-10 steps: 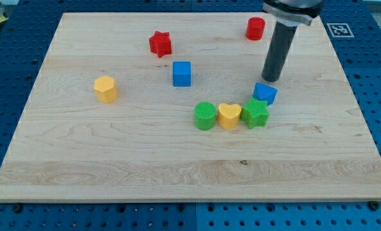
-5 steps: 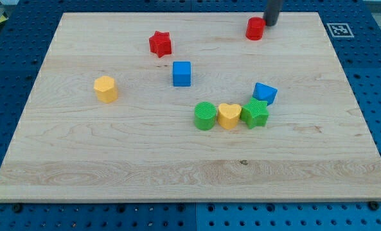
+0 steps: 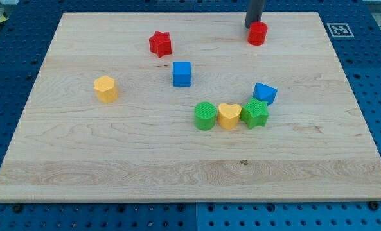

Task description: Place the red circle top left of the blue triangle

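Note:
The red circle [image 3: 257, 33] stands near the view's top, right of centre. My tip [image 3: 252, 25] is at its upper left, touching or almost touching it. The blue triangle [image 3: 265, 93] lies well below the red circle, toward the view's right of centre, against the green star [image 3: 255, 113].
A yellow heart [image 3: 229, 116] and a green circle [image 3: 205, 116] sit in a row left of the green star. A blue cube [image 3: 182, 74] is near the centre, a red star [image 3: 160, 43] at upper left of it, a yellow hexagon [image 3: 105, 88] at the left.
My tip went from beside the blue triangle up to the red circle's right, then over to its upper left. The red circle shifted slightly right and down.

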You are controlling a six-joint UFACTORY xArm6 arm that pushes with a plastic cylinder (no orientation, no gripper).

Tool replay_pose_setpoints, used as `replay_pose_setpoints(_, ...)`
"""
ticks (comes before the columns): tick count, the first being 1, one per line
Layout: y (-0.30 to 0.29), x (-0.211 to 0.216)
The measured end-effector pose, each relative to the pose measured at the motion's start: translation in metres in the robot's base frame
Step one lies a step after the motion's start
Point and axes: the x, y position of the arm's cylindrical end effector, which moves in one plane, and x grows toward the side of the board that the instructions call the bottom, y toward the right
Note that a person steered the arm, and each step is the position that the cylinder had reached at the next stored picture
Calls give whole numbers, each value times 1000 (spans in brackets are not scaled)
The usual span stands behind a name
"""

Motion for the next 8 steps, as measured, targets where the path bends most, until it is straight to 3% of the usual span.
replay_pose_setpoints(3,0,58)
replay_pose_setpoints(6,19,53)
replay_pose_setpoints(8,23,89)
